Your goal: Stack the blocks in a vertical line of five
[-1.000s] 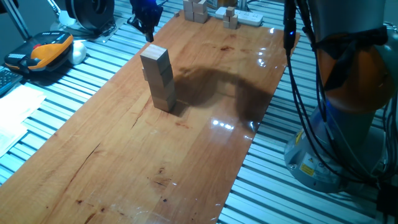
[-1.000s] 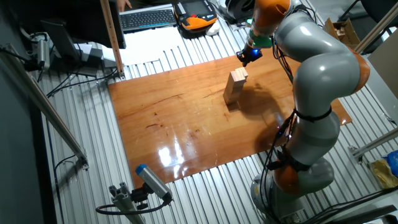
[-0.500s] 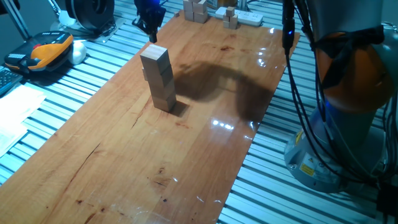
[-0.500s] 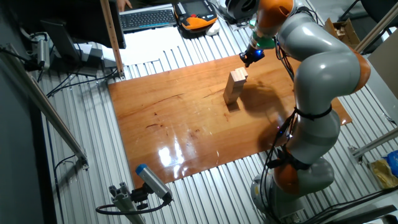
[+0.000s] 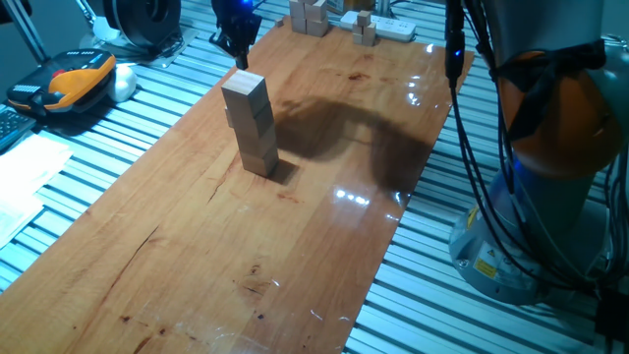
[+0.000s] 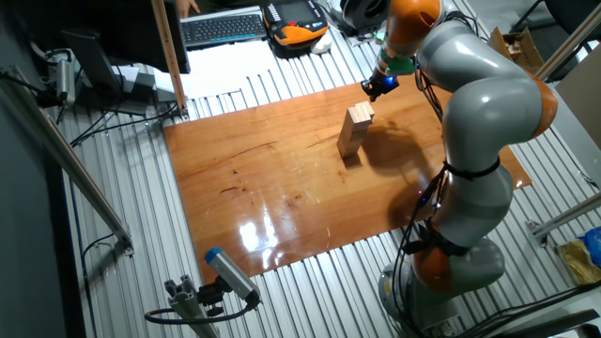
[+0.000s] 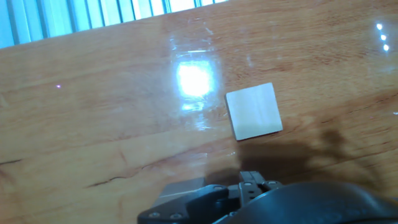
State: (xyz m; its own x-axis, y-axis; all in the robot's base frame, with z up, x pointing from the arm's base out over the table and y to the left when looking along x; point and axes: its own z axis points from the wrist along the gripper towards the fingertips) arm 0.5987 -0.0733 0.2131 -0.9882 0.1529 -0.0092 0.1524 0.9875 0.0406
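Over the last second the gripper has shifted a little toward the far end of the board and now hangs just above and beyond the top of the stack of blocks, not touching it; the stack itself has not moved. The stack stands upright on the wooden board, near the middle of its far half, with the block seams hard to count from either fixed view. In the other fixed view the gripper sits beside the upper end of the stack. The hand view looks straight down on the square top face of the stack, with the board around it; the fingers are not clearly seen there, so I cannot tell whether the jaws are apart or together. A yellow label sits on the robot base, too small to read. No readable writing is visible
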